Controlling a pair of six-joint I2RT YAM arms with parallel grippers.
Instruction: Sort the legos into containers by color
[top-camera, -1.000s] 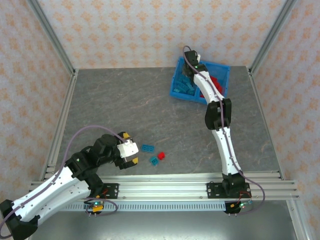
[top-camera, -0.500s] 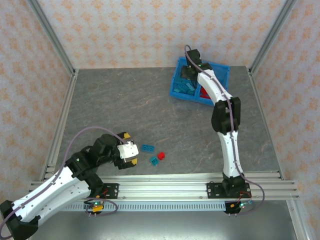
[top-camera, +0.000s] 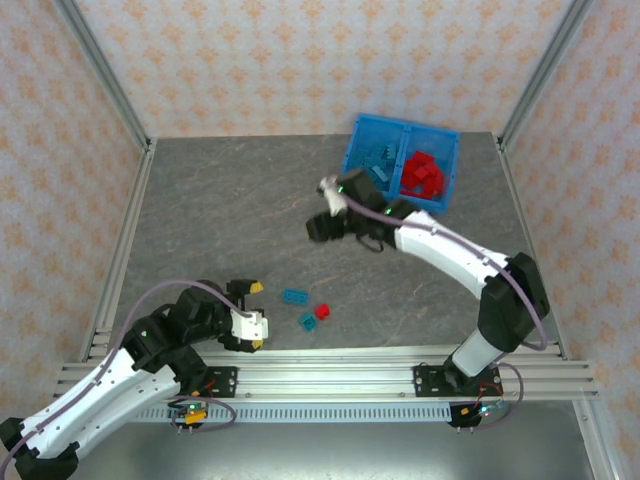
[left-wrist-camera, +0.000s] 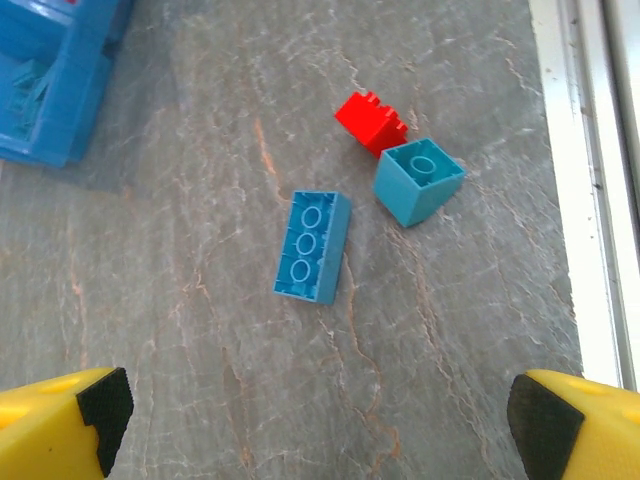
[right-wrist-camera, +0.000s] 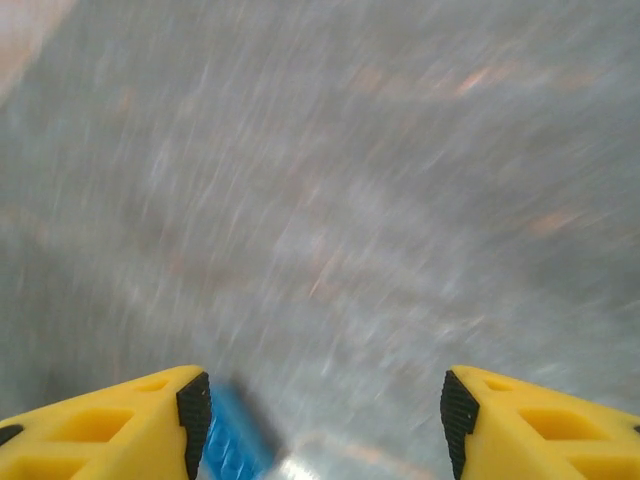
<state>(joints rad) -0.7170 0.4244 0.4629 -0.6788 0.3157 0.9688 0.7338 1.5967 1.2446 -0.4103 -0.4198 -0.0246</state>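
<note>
Three loose legos lie on the grey table in front of my left gripper (top-camera: 256, 315): a long light blue brick (top-camera: 294, 296) (left-wrist-camera: 312, 246), a square teal one (top-camera: 307, 320) (left-wrist-camera: 418, 180) and a red one (top-camera: 322, 311) (left-wrist-camera: 371, 122). My left gripper (left-wrist-camera: 320, 420) is open and holds nothing, a short way short of the long blue brick. The blue bin (top-camera: 352, 160) stands at the back, with blue legos (top-camera: 378, 168) in its left compartment and red legos (top-camera: 424, 174) in its right. My right gripper (top-camera: 322, 212) (right-wrist-camera: 325, 410) hangs open over the table, left of the bin.
The right wrist view is motion-blurred; a blue studded shape (right-wrist-camera: 235, 440) shows beside the left fingertip, and I cannot tell what it is. A corner of the bin (left-wrist-camera: 50, 80) shows in the left wrist view. An aluminium rail (top-camera: 350, 360) runs along the near edge.
My right arm has swung from over the bin out to the left and nearer, over the table. My left gripper has drawn back slightly and its jaws are still wide open.
</note>
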